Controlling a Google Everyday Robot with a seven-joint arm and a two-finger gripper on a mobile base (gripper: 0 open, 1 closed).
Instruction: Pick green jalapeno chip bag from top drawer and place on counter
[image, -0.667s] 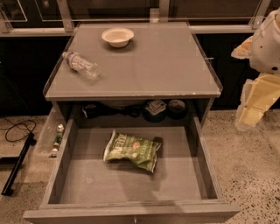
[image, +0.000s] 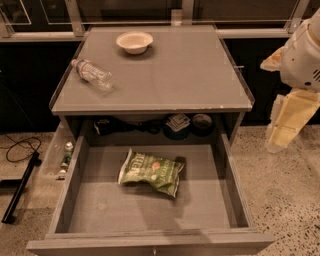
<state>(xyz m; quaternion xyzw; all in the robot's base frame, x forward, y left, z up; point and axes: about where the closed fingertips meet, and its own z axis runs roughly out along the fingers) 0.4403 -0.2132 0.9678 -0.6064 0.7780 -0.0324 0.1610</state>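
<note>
Gripper (image: 287, 119), state I cannot tell, hangs mid-right, apart from the green jalapeno chip bag (image: 152, 172) exposed in the open top drawer (image: 100, 212).

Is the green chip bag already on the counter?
No, the green jalapeno chip bag lies in the top drawer; the gripper hangs right of the counter.

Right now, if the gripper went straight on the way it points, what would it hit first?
The gripper hangs right of the top drawer, pointing down. It would probably meet the speckled floor first, beside the drawer; depth is unclear.
</note>
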